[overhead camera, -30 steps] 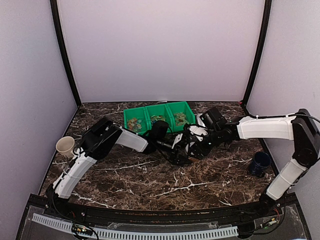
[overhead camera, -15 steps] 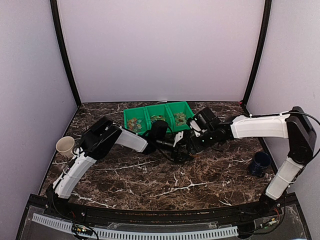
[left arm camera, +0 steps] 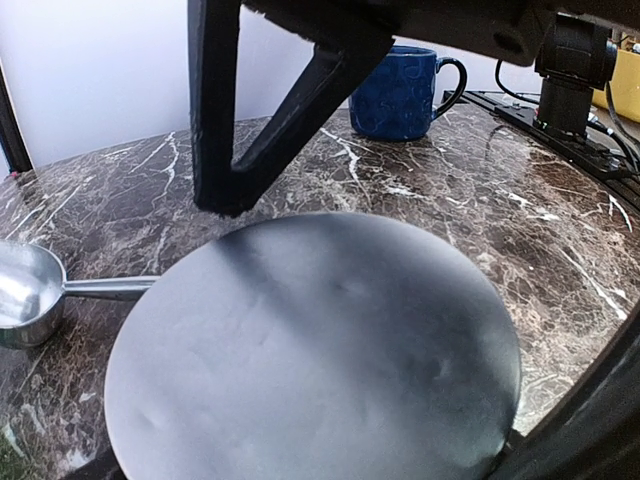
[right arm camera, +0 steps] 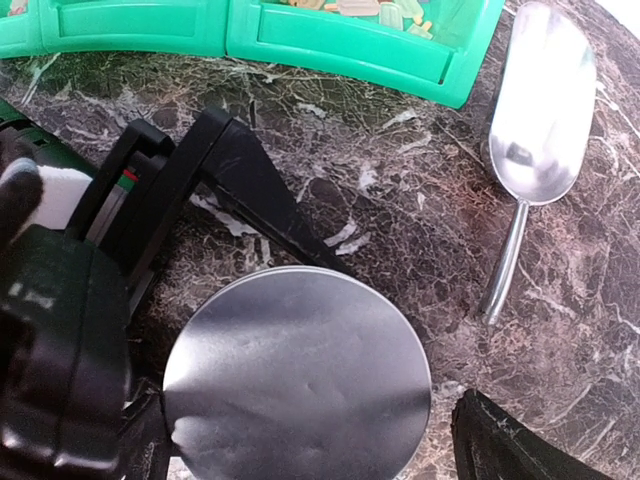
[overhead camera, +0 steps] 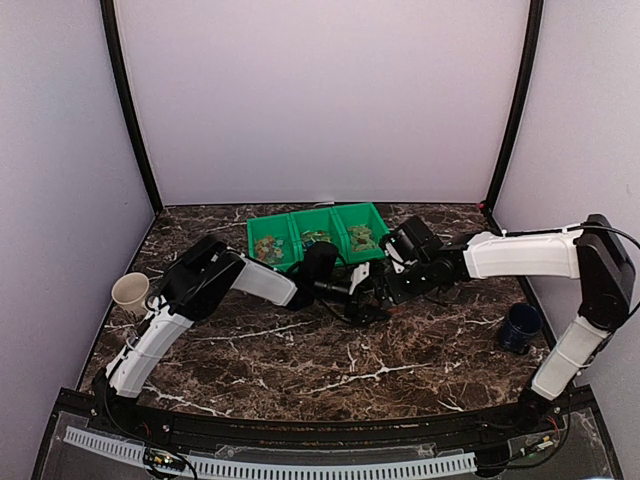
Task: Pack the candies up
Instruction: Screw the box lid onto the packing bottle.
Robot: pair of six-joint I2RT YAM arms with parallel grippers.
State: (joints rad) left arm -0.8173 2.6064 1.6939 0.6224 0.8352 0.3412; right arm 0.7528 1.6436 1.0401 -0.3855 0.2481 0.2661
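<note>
The candies [overhead camera: 318, 238] lie in small heaps in a green three-compartment bin [overhead camera: 300, 222] at the back; a few show in the right wrist view [right arm camera: 385, 8]. A round metal tin with a flat silver lid [right arm camera: 298, 375] stands on the marble in front of the bin and fills the left wrist view [left arm camera: 310, 350]. My left gripper [left arm camera: 400, 320] is open around the tin, one finger on each side. My right gripper [right arm camera: 320, 445] hangs open over the lid, and its right finger [right arm camera: 520, 445] stands a little off the rim. Both grippers meet at the table's middle [overhead camera: 372, 292].
A metal scoop [right arm camera: 540, 110] lies empty right of the bin; its bowl also shows in the left wrist view [left arm camera: 25, 290]. A blue mug [overhead camera: 520, 325] stands at the right edge. A paper cup [overhead camera: 130, 292] stands at the left edge.
My right gripper brought the silver lid leftward down onto the tin and has drawn back slightly to the right. The left arm has stayed put at the tin.
</note>
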